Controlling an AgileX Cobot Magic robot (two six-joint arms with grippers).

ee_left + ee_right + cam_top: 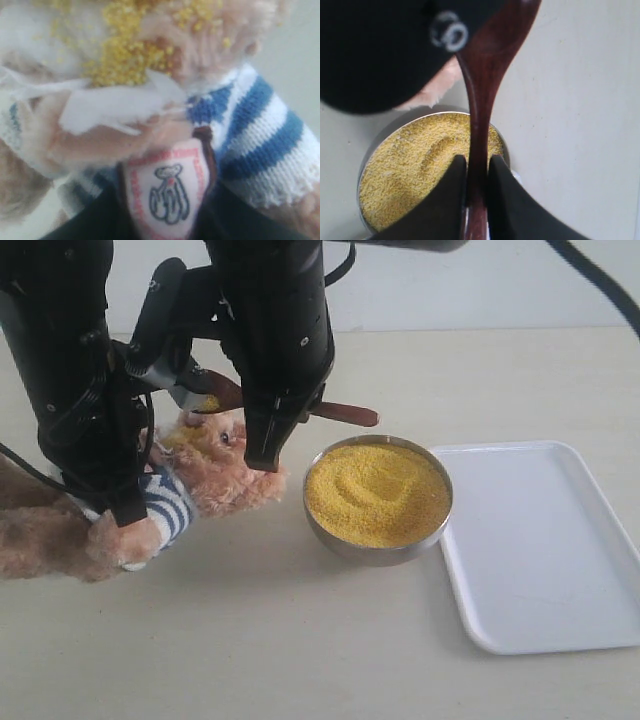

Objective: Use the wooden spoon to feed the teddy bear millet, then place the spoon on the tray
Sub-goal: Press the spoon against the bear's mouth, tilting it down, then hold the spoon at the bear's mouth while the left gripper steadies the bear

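Note:
The teddy bear (215, 475) lies on its back left of the metal bowl (375, 550), which holds a mound of millet (375, 490). My left gripper (125, 505) is shut on the bear's striped shirt. In the left wrist view its dark fingers flank the chest badge (170, 195), and spilled millet (130, 50) lies on the bear's fur. My right gripper (268, 455) reaches across and is shut on the wooden spoon (345, 414), whose bowl end sits at the bear's face. The right wrist view shows the spoon (480, 100) clamped in the right gripper (477, 162) above the millet (415, 165).
The white tray (550, 550) lies right of the bowl, touching its rim. Both arms crowd the space above the bear, and the left arm's black body hides the spoon's tip in the right wrist view. Bare table runs along the front.

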